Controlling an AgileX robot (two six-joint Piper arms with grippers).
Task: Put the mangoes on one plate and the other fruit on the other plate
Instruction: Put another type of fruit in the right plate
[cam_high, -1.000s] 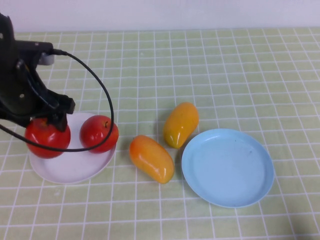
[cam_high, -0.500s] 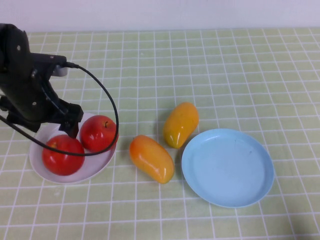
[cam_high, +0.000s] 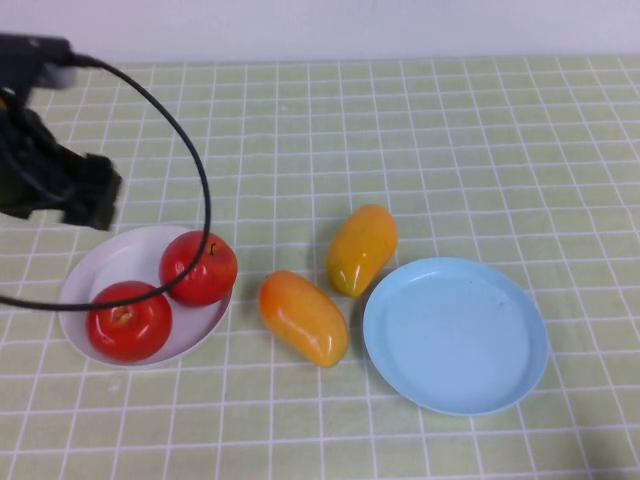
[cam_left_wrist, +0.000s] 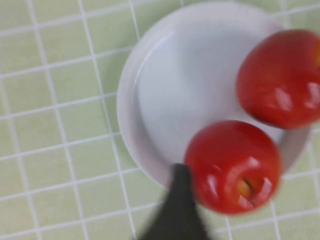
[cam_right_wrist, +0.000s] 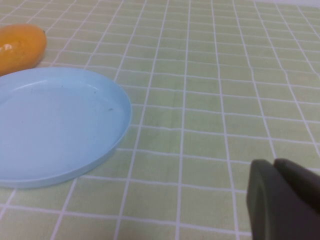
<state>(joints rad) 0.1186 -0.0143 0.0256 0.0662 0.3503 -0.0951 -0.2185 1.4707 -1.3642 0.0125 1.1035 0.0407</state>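
Note:
Two red apples (cam_high: 128, 320) (cam_high: 198, 267) lie on the white plate (cam_high: 110, 265). The left wrist view shows them from above, one apple (cam_left_wrist: 232, 166) near the rim and the other apple (cam_left_wrist: 280, 77) beside it. My left gripper (cam_high: 88, 205) hangs open above the plate's far edge, holding nothing; one dark finger (cam_left_wrist: 177, 200) shows. The orange-red mango (cam_high: 303, 317) and the yellower mango (cam_high: 361, 249) lie on the cloth between the plates. The light blue plate (cam_high: 455, 335) holds nothing. My right gripper (cam_right_wrist: 277, 167) is shut, low over the cloth beside the blue plate (cam_right_wrist: 50, 125).
A green checked cloth (cam_high: 450, 150) covers the table. The left arm's black cable (cam_high: 200, 190) loops over the white plate and the apples. One mango (cam_right_wrist: 17, 47) shows beyond the blue plate in the right wrist view.
My left gripper let go of the apple onto the white plate, then rose and drew back toward the far left. The apple now rests beside the other one.

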